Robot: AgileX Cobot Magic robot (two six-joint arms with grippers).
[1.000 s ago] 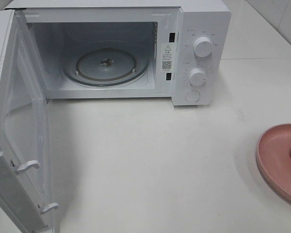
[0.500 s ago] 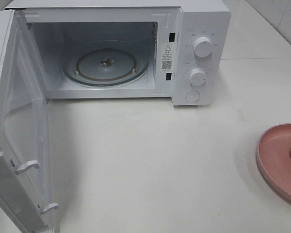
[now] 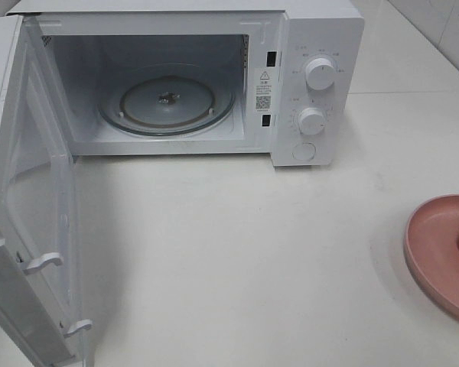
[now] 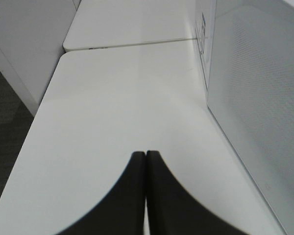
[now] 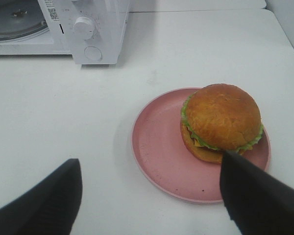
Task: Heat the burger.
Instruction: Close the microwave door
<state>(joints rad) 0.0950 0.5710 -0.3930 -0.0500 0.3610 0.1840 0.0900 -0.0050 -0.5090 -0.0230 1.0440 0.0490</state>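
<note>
The tall round burger with glossy golden-brown bun and green lettuce frill point(image 5: 220, 122) sits off-centre on a round pink plate point(image 5: 157, 147) at the right edge of the white desk point(image 3: 237, 252), well apart from the white microwave oven point(image 3: 321, 46) at the far side. Its door point(image 3: 30, 199) hangs wide open on the left, baring the round glass turntable point(image 3: 168, 103).

The right arm's black fingers point(image 5: 152, 196) are spread wide above the plate, grasping nothing. The left arm's fingers point(image 4: 146, 191) are clenched together on nothing, beside the door's outer face.

The burger looks tall and stacked, so a squeeze on the bun alone may well shear the layers or tip it. Gripping the plate rim instead risks the off-centre burger sliding across the tilted plate. On the way in, the load could clip the cavity's front edge or top.
</note>
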